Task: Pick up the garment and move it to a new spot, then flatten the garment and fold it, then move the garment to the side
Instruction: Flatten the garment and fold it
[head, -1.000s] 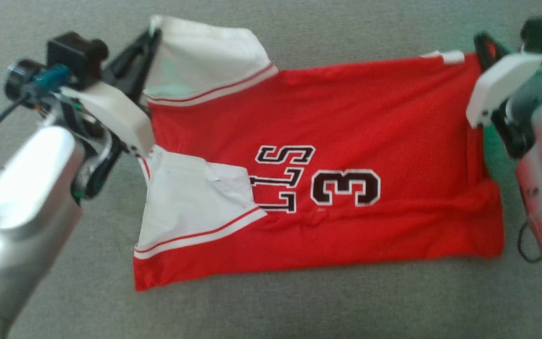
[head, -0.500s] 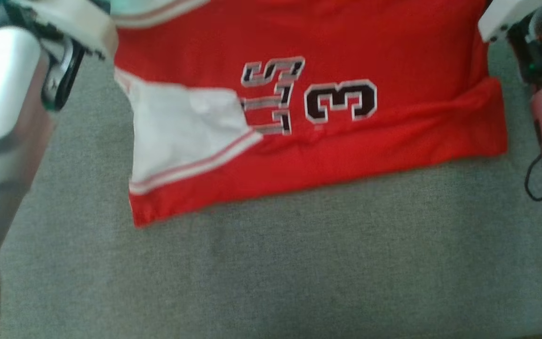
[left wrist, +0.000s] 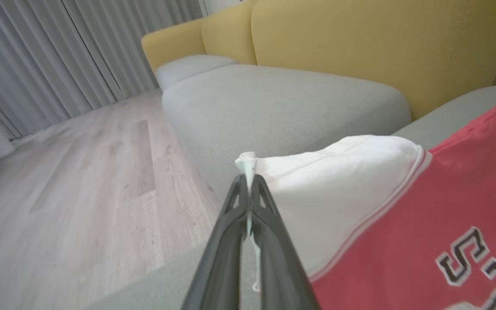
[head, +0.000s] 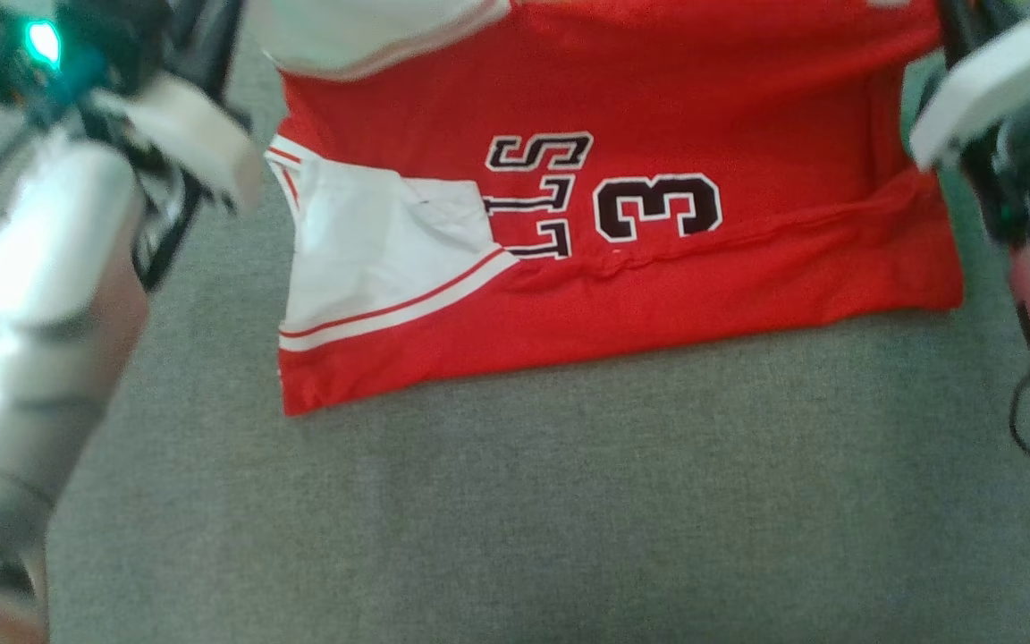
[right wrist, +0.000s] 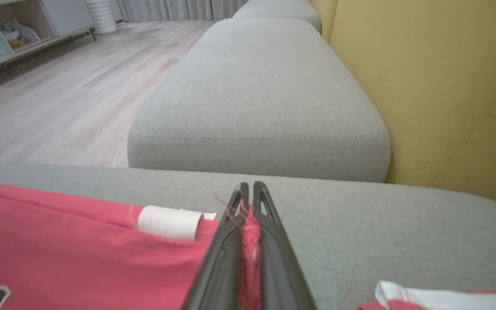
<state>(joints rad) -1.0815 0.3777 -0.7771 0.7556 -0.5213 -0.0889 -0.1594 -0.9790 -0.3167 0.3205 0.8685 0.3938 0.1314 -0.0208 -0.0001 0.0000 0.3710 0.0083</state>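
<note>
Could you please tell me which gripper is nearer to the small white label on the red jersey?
Right. The right gripper pinches the red jersey edge just beside the white label; the left gripper pinches the white sleeve at the jersey's far end.

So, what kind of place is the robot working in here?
Probably a living room in a home. The jersey lies on a sofa with grey seats and a yellow back. Beside it there is a wood floor and long curtains.
</note>
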